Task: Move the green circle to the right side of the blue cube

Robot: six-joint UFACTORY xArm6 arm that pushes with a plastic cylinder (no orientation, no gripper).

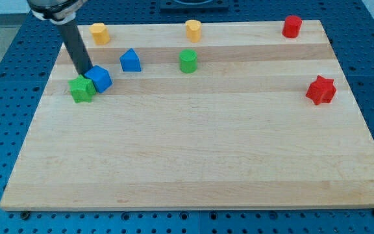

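Note:
The green circle (pixel 187 61), a short green cylinder, stands on the wooden board in the upper middle. The blue cube (pixel 99 79) lies at the upper left, touching a green star-shaped block (pixel 82 89) on its left. My tip (pixel 84 71) is at the end of the dark rod, right behind the blue cube's upper left edge and above the green star. The green circle is well to the right of the cube and my tip.
A blue house-shaped block (pixel 130 60) sits between cube and circle. A yellow block (pixel 99 32) and a yellow cylinder (pixel 193 30) stand along the top edge. A red cylinder (pixel 292 26) is at top right, a red star (pixel 321 90) at right.

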